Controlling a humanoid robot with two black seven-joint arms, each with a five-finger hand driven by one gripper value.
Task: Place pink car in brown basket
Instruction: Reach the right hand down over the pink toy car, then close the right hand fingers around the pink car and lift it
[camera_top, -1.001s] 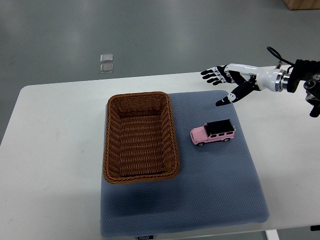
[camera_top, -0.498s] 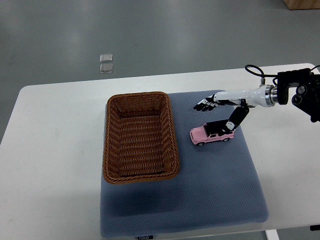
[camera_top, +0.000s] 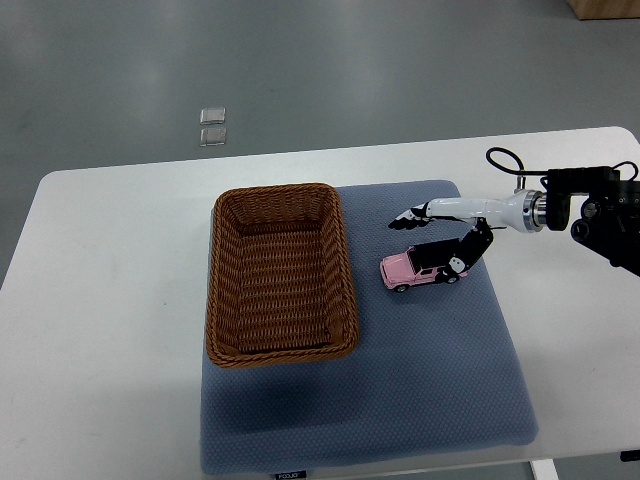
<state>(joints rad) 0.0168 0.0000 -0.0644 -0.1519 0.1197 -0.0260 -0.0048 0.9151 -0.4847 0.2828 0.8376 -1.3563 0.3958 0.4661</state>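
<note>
White table (camera_top: 120, 300): rounded corners, standing on a grey floor; carries the mat, basket and car.

Blue-grey mat (camera_top: 420, 380): padded, dotted texture, lying on the table's middle and reaching to its near edge. A small dark tag sits at the near edge, with print too small to read.

Brown basket (camera_top: 345, 270): woven wicker, rectangular, open top, nothing inside. It rests on the mat's left part, its left wall about flush with the mat's left edge.

Right hand (camera_top: 442, 237): white and black, on an arm entering from the picture's right edge, with a black cable looped above the wrist. The fingers (camera_top: 405, 219) stretch out flat above the far side of the car, and the thumb bends down onto the car's dark roof at its rear end. The digits are apart; whether they actually clamp the car cannot be told.

Pink car (camera_top: 408, 270): toy off-roader with a black roof, on its wheels on the mat, just right of the basket and outside it, nose toward the basket.

Two small clear squares (camera_top: 212, 127): on the floor beyond the table; no legible marking.
</note>
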